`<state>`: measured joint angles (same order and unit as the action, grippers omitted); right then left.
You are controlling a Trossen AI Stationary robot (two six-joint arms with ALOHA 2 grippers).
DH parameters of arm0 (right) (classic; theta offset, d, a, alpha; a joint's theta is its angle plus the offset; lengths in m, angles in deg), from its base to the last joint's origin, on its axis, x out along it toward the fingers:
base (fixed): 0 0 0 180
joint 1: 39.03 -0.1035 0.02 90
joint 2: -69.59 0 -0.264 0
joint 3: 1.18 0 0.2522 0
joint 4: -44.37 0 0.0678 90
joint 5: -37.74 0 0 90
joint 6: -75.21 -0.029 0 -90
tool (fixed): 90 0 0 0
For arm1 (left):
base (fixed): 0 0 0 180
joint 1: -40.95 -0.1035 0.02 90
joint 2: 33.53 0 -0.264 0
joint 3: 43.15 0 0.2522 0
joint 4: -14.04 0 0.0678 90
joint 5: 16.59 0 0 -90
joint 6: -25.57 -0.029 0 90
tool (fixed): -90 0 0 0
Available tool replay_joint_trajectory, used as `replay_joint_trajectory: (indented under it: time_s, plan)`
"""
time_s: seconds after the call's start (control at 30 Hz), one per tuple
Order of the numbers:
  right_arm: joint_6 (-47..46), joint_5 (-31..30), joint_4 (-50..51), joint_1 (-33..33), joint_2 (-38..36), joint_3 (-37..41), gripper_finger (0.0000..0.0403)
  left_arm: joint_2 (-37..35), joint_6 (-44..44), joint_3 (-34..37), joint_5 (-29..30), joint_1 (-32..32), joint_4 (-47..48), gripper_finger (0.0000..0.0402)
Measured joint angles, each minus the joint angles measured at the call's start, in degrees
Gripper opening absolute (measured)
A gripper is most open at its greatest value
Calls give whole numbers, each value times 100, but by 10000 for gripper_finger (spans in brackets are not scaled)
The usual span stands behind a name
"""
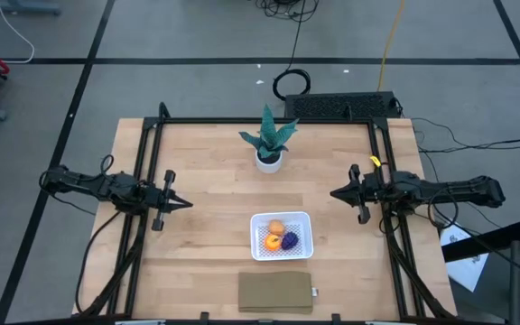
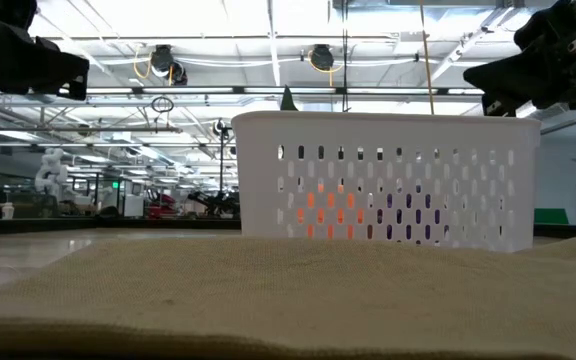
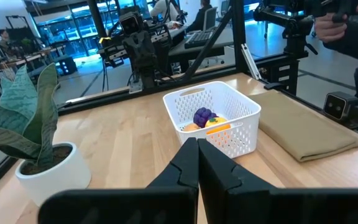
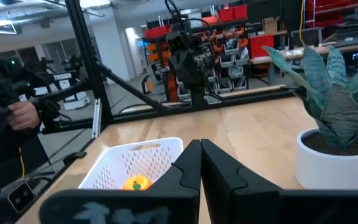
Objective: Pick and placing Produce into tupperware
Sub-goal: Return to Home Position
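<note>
All inside the bin: tan piece on the side nearer the plant, orange and purple piece side by side just beside it, on the side nearer the pad. Close together on the dotted floor, touching or nearly so. From the low view, only orange and purple showing through the slotted wall. Set on the worktop near its middle, a little toward the right arm, between plant and pad. Near the pad but apart from it, well apart from the plant.

Left hand: up above the worktop off to the bin's left, well apart from it, pointing inward. Fingers pressed together, tips meeting, nothing between them. Right hand: likewise on the other side, well apart from the bin, pointing toward the left one. Fingers closed tip to tip, holding nothing.

Beyond the worktop's edge, in the right wrist view, a person in dark clothing.
</note>
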<state>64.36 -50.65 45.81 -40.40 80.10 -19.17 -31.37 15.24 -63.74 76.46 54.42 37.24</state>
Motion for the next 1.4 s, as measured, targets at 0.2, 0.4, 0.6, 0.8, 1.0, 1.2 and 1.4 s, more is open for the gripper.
replay_joint_trajectory:
  time_s: [0.2,0.4,0.6,0.8,1.0,1.2,1.4]
  plan:
    - [-41,2,117,-1,-58,0,0,0,38,0,0,0,7,0]
    - [-42,17,149,-2,-55,0,0,0,194,0,-2,0,35,0]
    - [-12,15,145,-2,-55,0,0,2,302,0,0,0,33,11]
    - [-33,17,143,-2,-55,0,0,2,304,0,0,-2,30,20]
    - [-42,17,145,-2,-55,0,0,2,315,0,0,0,26,21]
    - [-42,17,145,-2,-55,0,0,2,315,0,0,-1,22,21]
    - [-42,17,143,-2,-55,0,0,2,314,0,0,-1,17,21]
